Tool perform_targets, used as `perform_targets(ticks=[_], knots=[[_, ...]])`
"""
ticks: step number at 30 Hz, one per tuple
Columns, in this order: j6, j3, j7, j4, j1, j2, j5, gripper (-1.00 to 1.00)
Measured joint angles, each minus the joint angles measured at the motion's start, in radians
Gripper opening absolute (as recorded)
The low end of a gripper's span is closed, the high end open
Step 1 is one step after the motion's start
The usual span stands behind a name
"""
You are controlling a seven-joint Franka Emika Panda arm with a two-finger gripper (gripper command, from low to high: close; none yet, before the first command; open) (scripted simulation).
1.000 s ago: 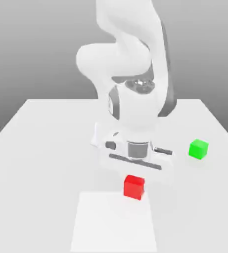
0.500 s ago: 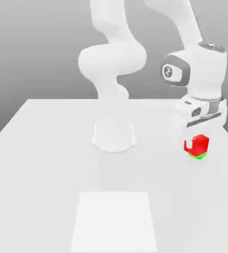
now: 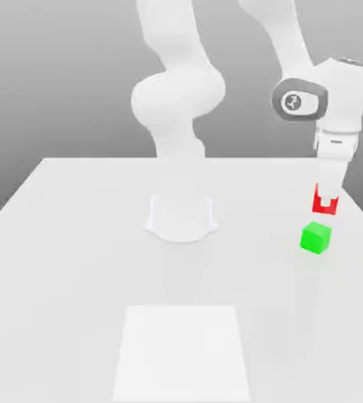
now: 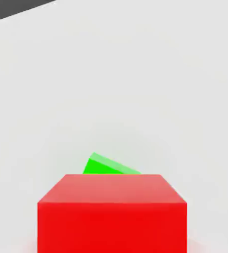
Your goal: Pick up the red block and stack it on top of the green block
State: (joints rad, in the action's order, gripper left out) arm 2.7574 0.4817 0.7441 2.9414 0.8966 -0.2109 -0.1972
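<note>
Pincer (image 3: pixel 324 206) clenched on the red block (image 3: pixel 324 205) just above the green block (image 3: pixel 316 238); let go off-centre and it could topple onto the worktop (image 3: pixel 82 252).

White worktop (image 3: pixel 74 236), plain grey backdrop (image 3: pixel 58 79) behind, with a paler square patch (image 3: pixel 181 353) at lower centre.
</note>
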Motion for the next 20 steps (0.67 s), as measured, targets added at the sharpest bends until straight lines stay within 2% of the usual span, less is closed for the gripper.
perform_targets(ticks=[20], knots=[[0.188,0.024,0.164,-0.001,-0.092,0.214,0.236,-1.00]])
